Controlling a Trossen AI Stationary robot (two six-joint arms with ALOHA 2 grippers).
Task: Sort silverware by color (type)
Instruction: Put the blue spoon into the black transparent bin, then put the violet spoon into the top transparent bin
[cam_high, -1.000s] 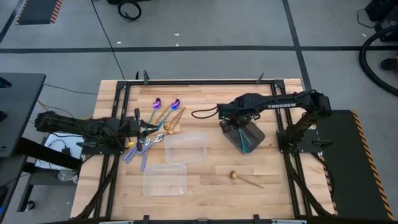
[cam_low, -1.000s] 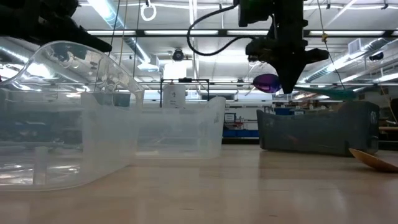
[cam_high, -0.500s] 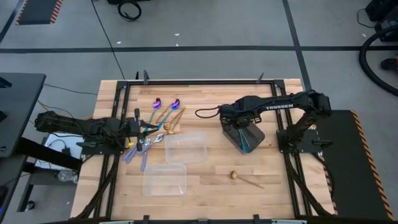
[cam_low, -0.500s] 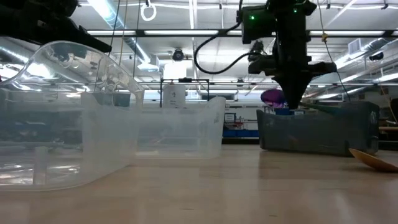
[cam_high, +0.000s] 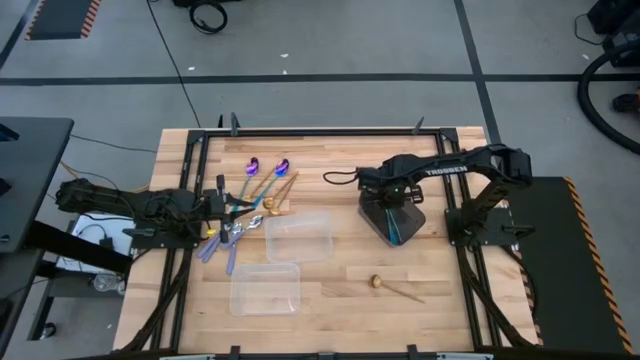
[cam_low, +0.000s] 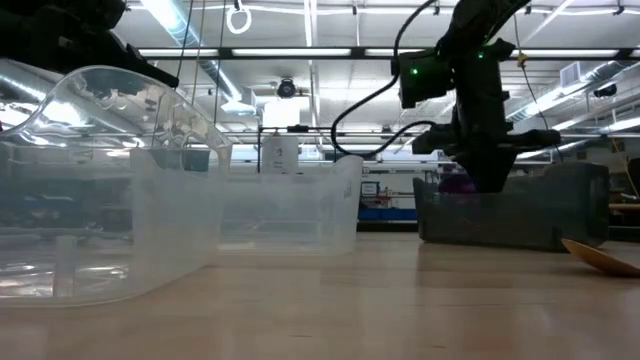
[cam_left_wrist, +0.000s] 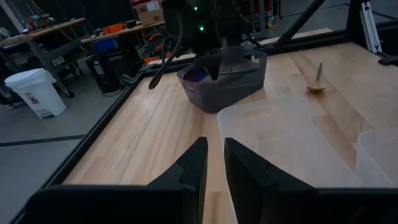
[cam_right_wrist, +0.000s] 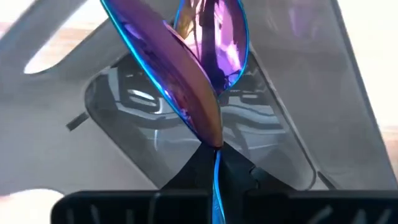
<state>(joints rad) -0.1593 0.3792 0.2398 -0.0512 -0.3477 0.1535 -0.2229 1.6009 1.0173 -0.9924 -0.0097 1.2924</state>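
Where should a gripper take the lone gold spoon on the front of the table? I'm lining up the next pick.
Judging by the high view, grip the gold spoon mid-handle, coming straight down from above with the fingers across the handle. It lies flat on bare wood, apart from the clear trays, bowl toward the left arm's side, so the slim straight handle looks easiest.

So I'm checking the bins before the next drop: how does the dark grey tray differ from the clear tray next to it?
The dark grey tray is smoky; the clear tray is see-through and about the same size. The grey tray has the right hand lowered into it, shut on a purple spoon, while nothing reaches into the clear tray. Both sit on the wooden table.
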